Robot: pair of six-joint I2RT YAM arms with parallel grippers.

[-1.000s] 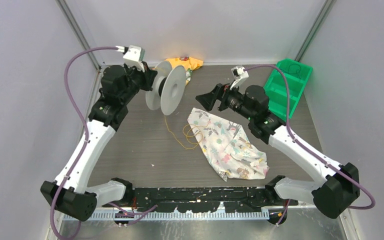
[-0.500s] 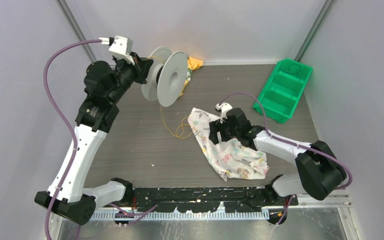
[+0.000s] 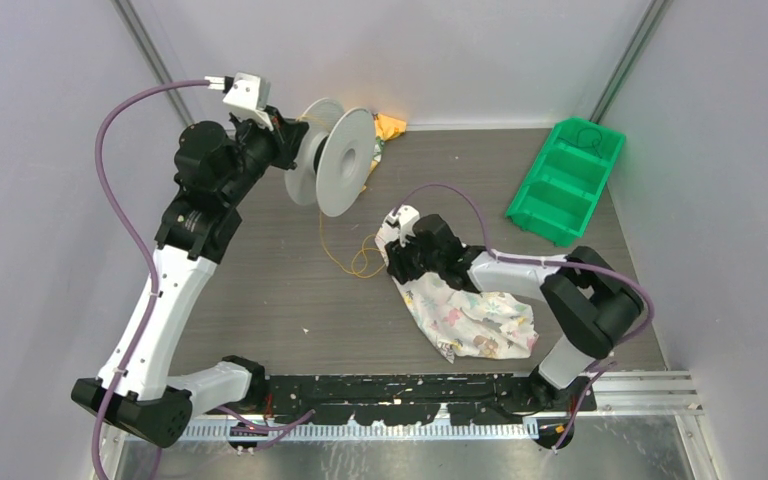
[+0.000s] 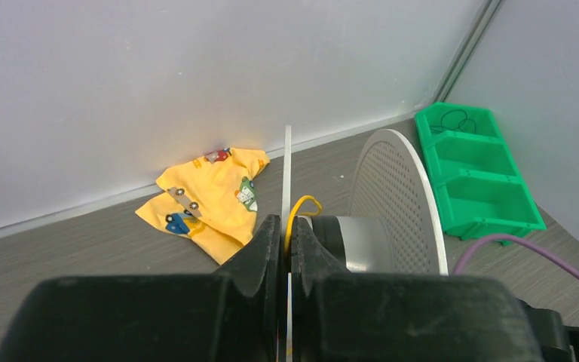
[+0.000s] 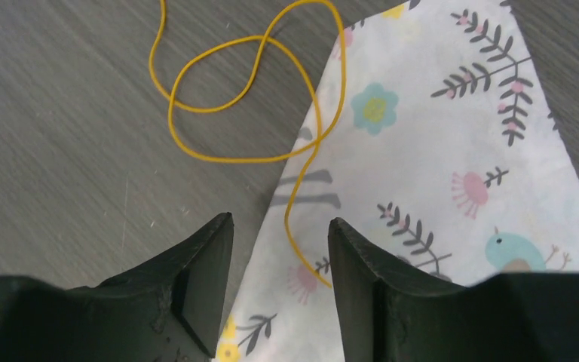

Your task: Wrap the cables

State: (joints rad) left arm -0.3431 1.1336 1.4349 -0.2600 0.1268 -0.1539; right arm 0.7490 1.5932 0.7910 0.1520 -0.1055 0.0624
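Note:
My left gripper point(image 3: 295, 142) holds a grey spool point(image 3: 345, 165) in the air at the back left, its jaws shut on the thin near rim point(image 4: 287, 166). The spool's perforated far rim point(image 4: 396, 196) stands to the right. A thin yellow cable point(image 4: 301, 202) curls at the hub beside the fingertips. It drops from the spool to loose loops point(image 3: 358, 268) on the table. My right gripper point(image 3: 397, 262) hovers low over those loops. In the right wrist view its jaws point(image 5: 280, 222) stand apart, with the cable's tail point(image 5: 301, 249) lying between them on a cloth's edge.
A patterned white cloth point(image 3: 470, 315) lies under and to the right of the right gripper. A yellow cloth point(image 3: 388, 127) sits against the back wall behind the spool. A green divided bin point(image 3: 563, 178) stands at the back right. Walls close in on three sides.
The right gripper has come almost straight down, from mid-air to the cable loops at the cloth's edge. The left arm raised and turned the spool slightly.

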